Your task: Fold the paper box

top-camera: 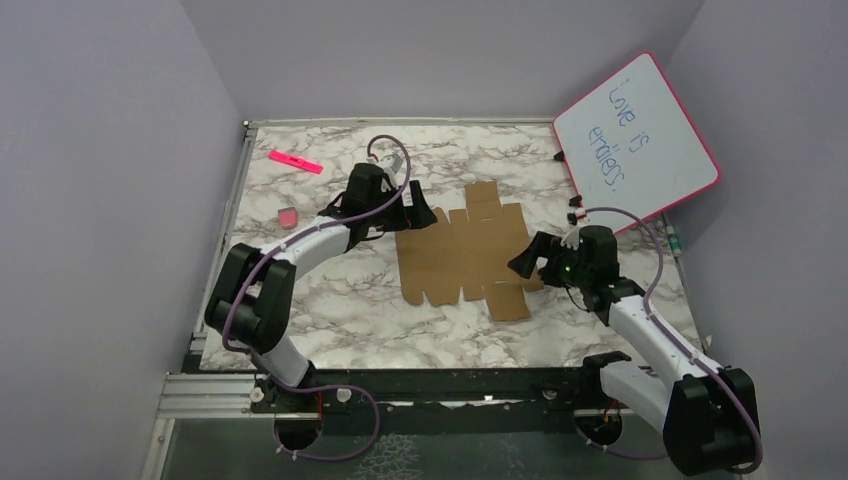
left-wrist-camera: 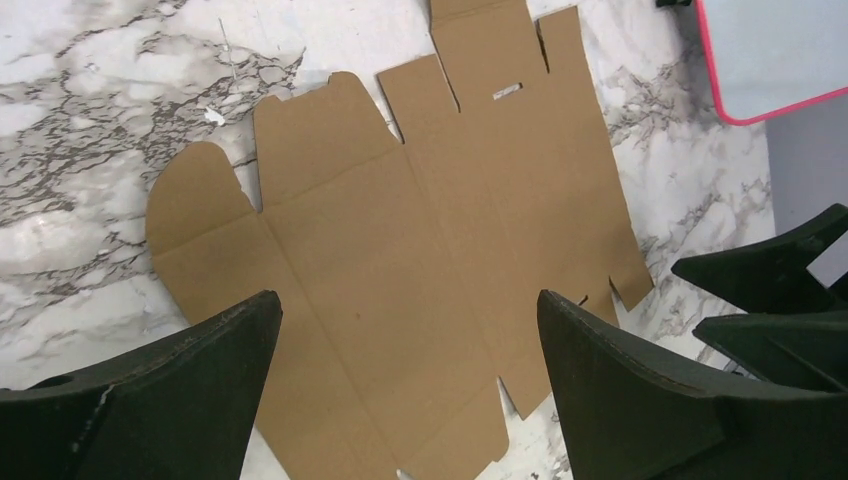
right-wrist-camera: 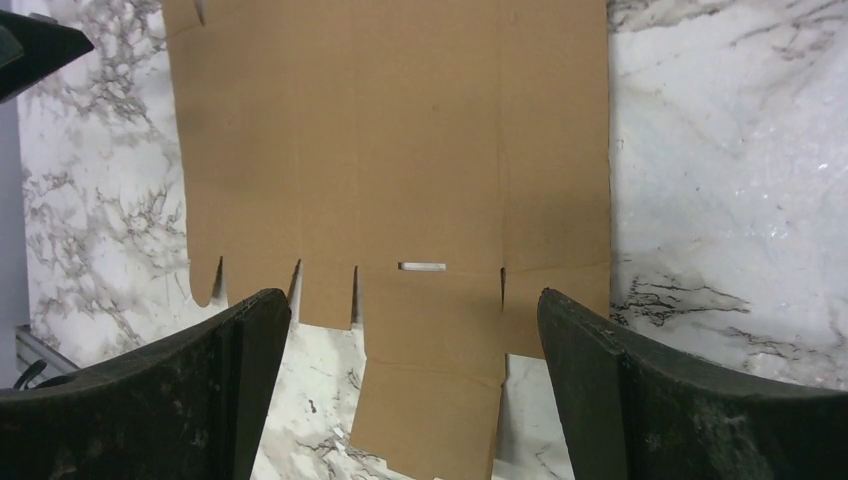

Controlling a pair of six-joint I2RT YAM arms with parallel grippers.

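Note:
The paper box (top-camera: 462, 255) is a flat brown die-cut cardboard sheet with flaps and tabs, lying on the marble table in the middle. My left gripper (top-camera: 423, 214) hovers at its far-left corner, open and empty; in the left wrist view the sheet (left-wrist-camera: 420, 240) lies beneath the spread jaws. My right gripper (top-camera: 523, 262) is at the sheet's right edge, open and empty; in the right wrist view the sheet (right-wrist-camera: 400, 150) with its slot and tab sits between and beyond the fingers.
A pink-framed whiteboard (top-camera: 635, 140) leans at the back right. A pink marker (top-camera: 296, 161) and a small pink eraser (top-camera: 287, 217) lie at the left. Small dark items (top-camera: 576, 212) lie by the whiteboard's lower edge. Grey walls enclose the table.

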